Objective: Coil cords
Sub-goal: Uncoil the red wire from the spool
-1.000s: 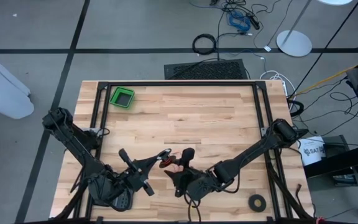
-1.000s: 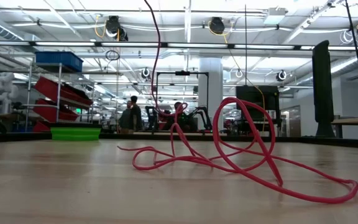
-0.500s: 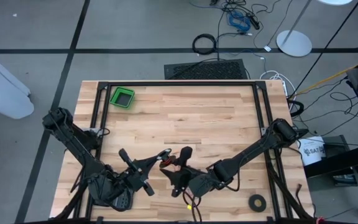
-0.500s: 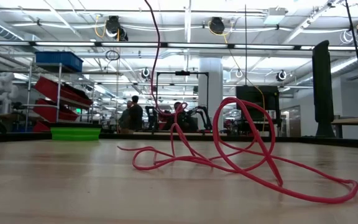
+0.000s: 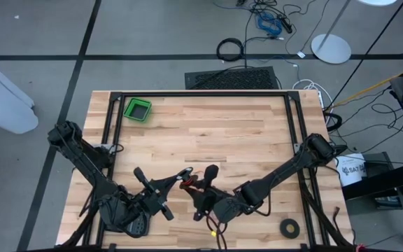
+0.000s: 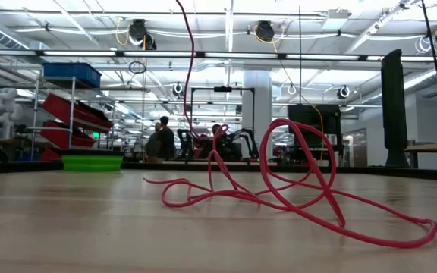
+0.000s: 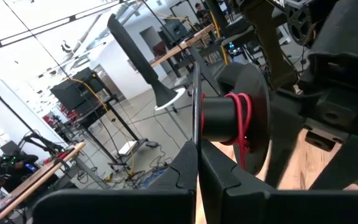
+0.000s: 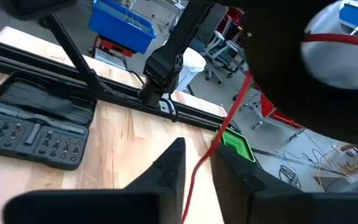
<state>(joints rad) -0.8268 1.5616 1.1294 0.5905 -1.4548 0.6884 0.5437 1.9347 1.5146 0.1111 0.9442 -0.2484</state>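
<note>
The cord is thin and red. Part of it lies in loose loops (image 6: 279, 193) on the table, and a strand (image 6: 192, 76) rises from the loops. A few turns are wound on a black spool (image 7: 229, 118) that hangs above the table's near middle (image 5: 210, 173). My left gripper (image 7: 197, 163) is shut on the spool. My right gripper (image 8: 199, 163) stands just beside the spool, pointing toward the far left. Its fingers are narrowly apart, and a straight run of the cord (image 8: 229, 118) passes between them. My left gripper pinches a thin black edge (image 7: 195, 134) at the hub end of the spool between its two fingers, held level. The spool stands clear of the table in front of the fingers, with the red turns (image 7: 241, 121) on its hub next to the big disc.
A green bin (image 5: 137, 109) stands at the far left of the table. A black tape ring (image 5: 290, 226) lies at the near right. A flat grey tool case (image 8: 36, 134) lies near the left arm's side. A black frame rail (image 5: 201, 93) runs round the table.
My right hand has tipped a little where it stands beside the spool. The cord's loops on the table lie as they did.
</note>
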